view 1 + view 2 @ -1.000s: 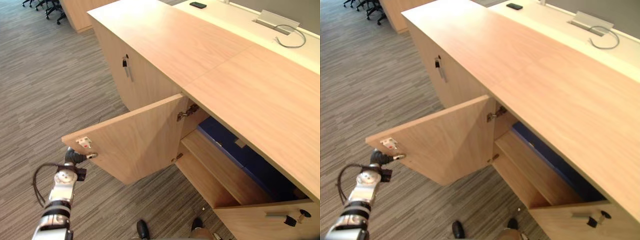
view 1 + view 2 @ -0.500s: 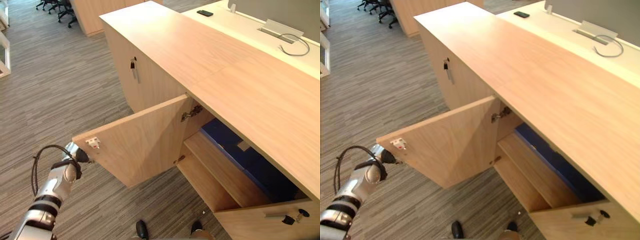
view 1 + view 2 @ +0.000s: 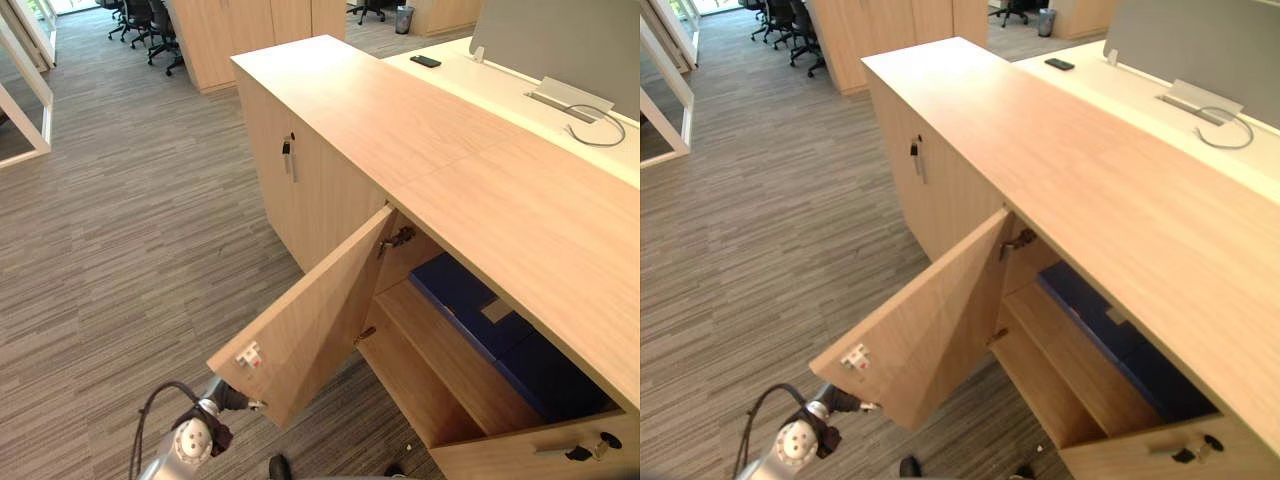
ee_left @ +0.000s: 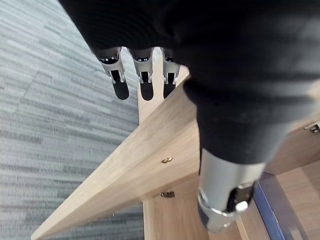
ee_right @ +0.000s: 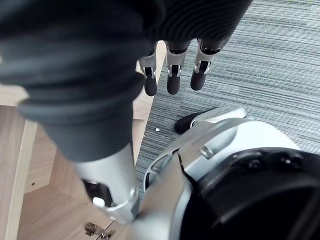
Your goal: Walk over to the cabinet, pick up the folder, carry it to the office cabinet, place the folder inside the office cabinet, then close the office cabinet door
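Note:
The office cabinet point(image 3: 430, 140) is a long, low wooden unit. Its left door point(image 3: 315, 320) stands partly open, with a latch plate near the free edge. A blue folder point(image 3: 470, 305) lies flat on the upper shelf inside. My left hand point(image 3: 226, 398) is at the door's free lower edge. In the left wrist view its fingers point(image 4: 146, 86) are straight along the door's edge point(image 4: 150, 160) and its thumb point(image 4: 225, 200) is on the inner side, so it is open. My right hand point(image 5: 172, 75) hangs open over the carpet, holding nothing.
The cabinet's right door point(image 3: 540, 455) is closed at the lower right, with a handle and key. A closed door with a key point(image 3: 288, 155) is further left. Behind the cabinet a desk holds a phone point(image 3: 425, 61) and a cable point(image 3: 600, 110). Office chairs point(image 3: 140, 20) stand far off.
The left door has swung further towards the cabinet, with my left hand following its free edge. The camera has also shifted, so more of the room shows.

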You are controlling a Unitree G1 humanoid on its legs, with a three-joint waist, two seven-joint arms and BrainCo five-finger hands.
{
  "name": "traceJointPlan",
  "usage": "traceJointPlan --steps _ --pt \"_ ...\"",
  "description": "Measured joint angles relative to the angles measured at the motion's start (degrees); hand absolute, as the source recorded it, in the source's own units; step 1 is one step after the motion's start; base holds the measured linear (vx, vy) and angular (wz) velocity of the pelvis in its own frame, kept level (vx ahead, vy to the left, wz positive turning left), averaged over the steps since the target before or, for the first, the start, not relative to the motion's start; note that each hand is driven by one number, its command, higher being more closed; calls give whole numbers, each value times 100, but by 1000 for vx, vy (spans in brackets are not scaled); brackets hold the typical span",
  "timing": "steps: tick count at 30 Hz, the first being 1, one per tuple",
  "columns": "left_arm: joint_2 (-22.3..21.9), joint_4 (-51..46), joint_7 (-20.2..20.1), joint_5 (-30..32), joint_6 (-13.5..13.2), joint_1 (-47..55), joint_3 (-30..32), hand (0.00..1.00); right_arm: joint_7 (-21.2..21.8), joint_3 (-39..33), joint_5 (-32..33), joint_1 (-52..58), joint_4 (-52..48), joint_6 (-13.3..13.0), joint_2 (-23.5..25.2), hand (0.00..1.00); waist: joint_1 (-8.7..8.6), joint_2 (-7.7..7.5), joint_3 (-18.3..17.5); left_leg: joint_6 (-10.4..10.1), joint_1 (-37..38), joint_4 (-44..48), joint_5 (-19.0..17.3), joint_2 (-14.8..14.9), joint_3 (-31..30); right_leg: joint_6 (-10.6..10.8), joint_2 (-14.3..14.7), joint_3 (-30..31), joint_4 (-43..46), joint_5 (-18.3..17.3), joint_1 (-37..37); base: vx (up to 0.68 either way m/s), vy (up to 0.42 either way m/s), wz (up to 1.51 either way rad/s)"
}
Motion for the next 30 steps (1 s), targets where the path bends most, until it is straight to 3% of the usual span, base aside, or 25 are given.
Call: traceJointPlan --steps 7,15,19,22,24,27,30 --pt "-413 11 -319 -73 0 214 -328 0 -1 1 -3 -83 51 19 -17 0 -29 -5 0 14 -16 -1 11 7 13 4 27 51 -44 -2 -13 -21 -3 -1" --pt "-515 302 -497 -121 0 244 -772 0 -1 56 -3 -167 51 24 -32 0 -86 -34 -157 -2 -113 -1 25 31 90 -12 53 133 -43 32 -161 7 -4 -4" --pt "-351 620 -582 -119 -6 -221 -1541 0 0 55 -3 -198 52 23 -32 0 -139 -18 -175 -3 -96 -1 24 50 131 -11 66 150 -47 72 -162 1 -9 -4" --pt "-169 799 -851 -94 -10 -1061 -2621 0 1 56 -4 -215 52 22 -32 0 -240 -19 -182 23 -81 -1 42 55 178 -12 70 180 -66 94 -169 -10 -6 -9" --pt "-219 795 -1107 -101 -226 -1574 -3326 0 0 59 -16 -263 57 20 -23 0 -447 -22 -184 26 -40 -1 38 60 266 20 88 276 -101 149 -168 1 -4 -21" --pt "-527 776 -1375 -131 -640 -2045 -3919 0 -4 59 -25 -312 105 17 -13 0 -619 -29 -189 -2 31 0 -1 89 400 12 131 419 -160 186 -171 3 -10 -30" --pt "-867 785 -1441 -252 -715 -2392 -4259 0 -24 59 -26 -316 115 12 -2 0 -759 -35 -184 -47 117 0 -34 177 513 6 207 502 -170 185 -161 -5 -33 -22"
